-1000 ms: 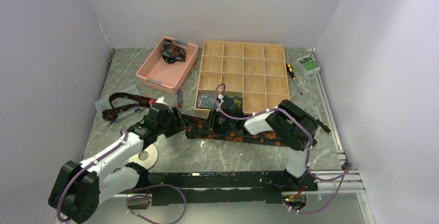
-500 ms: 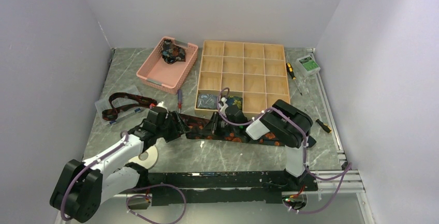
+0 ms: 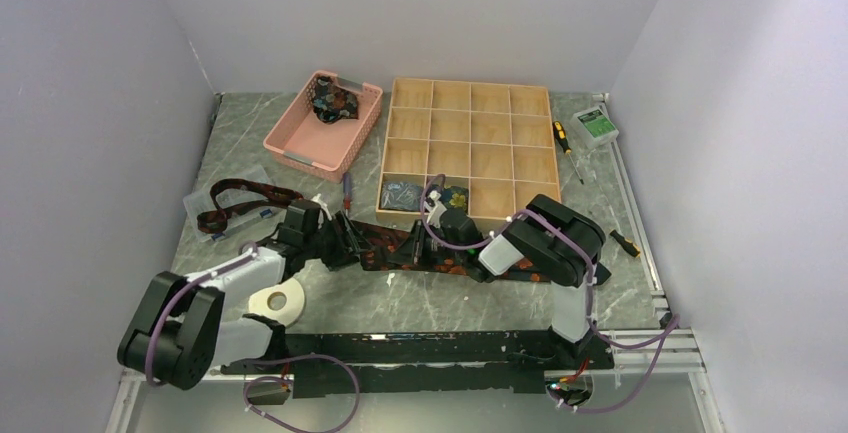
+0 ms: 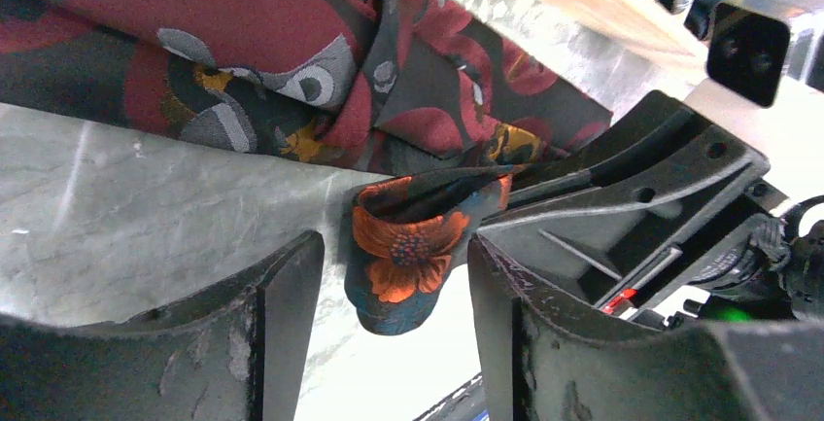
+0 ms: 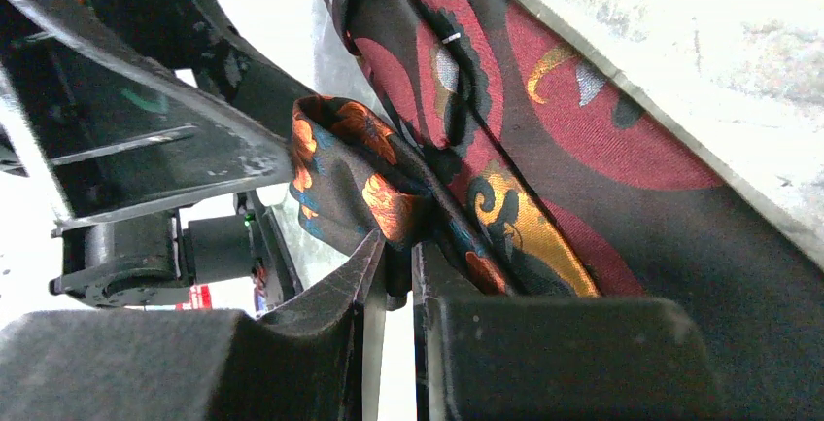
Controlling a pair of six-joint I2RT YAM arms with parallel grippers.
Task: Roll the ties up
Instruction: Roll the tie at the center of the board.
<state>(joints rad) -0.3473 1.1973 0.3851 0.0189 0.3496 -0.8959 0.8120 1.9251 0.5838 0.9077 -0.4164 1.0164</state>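
Note:
A long dark tie [image 3: 500, 265] with orange flowers lies across the table in front of the wooden tray. Its left end is curled into a small loop [image 4: 403, 270], dark blue with an orange flower. My right gripper [image 3: 412, 245] [image 5: 396, 256] is shut on the fabric just behind that loop [image 5: 340, 158]. My left gripper [image 3: 345, 243] [image 4: 394, 241] is open, one finger on each side of the loop, neither clearly touching it. Maroon and gold patterned fabric [image 5: 583, 139] lies flat under the loop. A second tie [image 3: 240, 198] lies at the left.
The wooden compartment tray [image 3: 490, 163] holds a rolled tie [image 3: 455, 198]. A pink basket [image 3: 290, 148] at the back left holds another dark bundle. A white tape ring [image 3: 277, 301] lies by the left arm. Screwdrivers [image 3: 563, 138] and a small green device [image 3: 595, 125] lie at the right.
My left gripper has moved right, up to the tie's curled end, and narrowed slightly. My right gripper has closed on the fabric behind the loop.

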